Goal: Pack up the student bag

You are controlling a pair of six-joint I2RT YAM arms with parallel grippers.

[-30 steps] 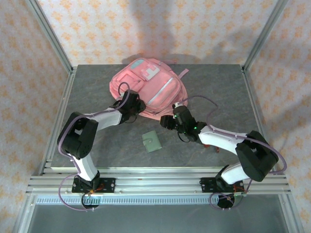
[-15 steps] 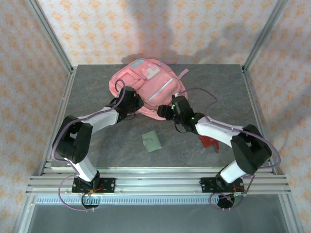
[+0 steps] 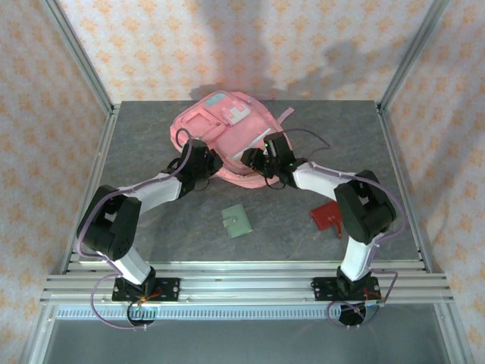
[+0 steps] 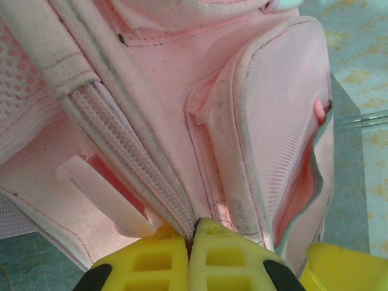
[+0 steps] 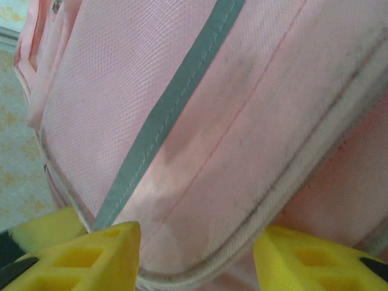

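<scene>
The student bag [image 3: 227,125], a large pink backpack with a grey stripe and a pale patch, lies at the back middle of the table. My left gripper [image 3: 210,162] is at its near left edge. In the left wrist view that gripper [image 4: 193,233] is shut, pinching a seam of the bag [image 4: 242,121] beside a mesh strip. My right gripper [image 3: 255,158] is at the bag's near right edge. In the right wrist view it [image 5: 197,251] has its fingers on either side of the bulging front pocket [image 5: 242,91], the fabric loose between them.
A small green wallet [image 3: 237,221] lies flat on the grey table in front of the bag. A red item [image 3: 328,218] rests to the right, near the right arm's elbow. Metal frame posts [image 3: 98,91] stand at the back corners.
My right arm has reached further toward the bag. The left jaws have closed on its seam. The right gripper moved up and left onto the front pocket, uncovering the red item.
</scene>
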